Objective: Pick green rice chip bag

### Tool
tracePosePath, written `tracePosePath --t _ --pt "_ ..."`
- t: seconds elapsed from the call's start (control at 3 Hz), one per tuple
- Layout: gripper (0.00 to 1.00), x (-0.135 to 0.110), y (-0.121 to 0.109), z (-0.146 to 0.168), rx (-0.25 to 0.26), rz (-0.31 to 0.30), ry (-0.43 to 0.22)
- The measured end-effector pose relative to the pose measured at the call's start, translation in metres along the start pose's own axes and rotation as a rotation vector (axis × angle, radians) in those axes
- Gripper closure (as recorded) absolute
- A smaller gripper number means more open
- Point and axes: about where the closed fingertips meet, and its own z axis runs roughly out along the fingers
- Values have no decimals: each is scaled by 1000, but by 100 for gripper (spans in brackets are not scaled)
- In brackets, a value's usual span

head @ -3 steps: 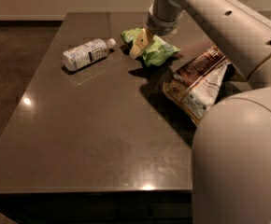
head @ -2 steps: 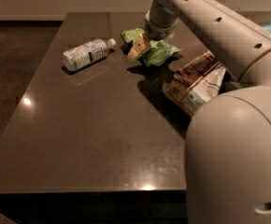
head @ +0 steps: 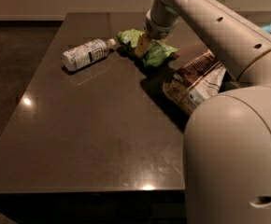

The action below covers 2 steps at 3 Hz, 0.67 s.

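Camera view, pincer [head: 144,44] at one green rice chip bag [head: 157,55], one bottle [head: 84,54]

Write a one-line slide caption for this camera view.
Claw at the green rice chip bag, between a lying water bottle and a brown-and-white bag on a dark table.

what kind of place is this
Likely an office or lab break area: a dark table holding a bottle, a green bag and a brown bag. The gripper is at the green bag.

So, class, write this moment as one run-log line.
gripper: at green bag | green bag: not lifted | bottle: lying left of it | brown bag: lying right of it
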Motion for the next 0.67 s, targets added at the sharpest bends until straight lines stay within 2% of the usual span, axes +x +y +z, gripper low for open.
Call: tracePosePath --t 0.33,0.67 --pt "69 -8 5 -20 -16 -12 -44" --pt "93 -23 17 -53 -33 -55 -117"
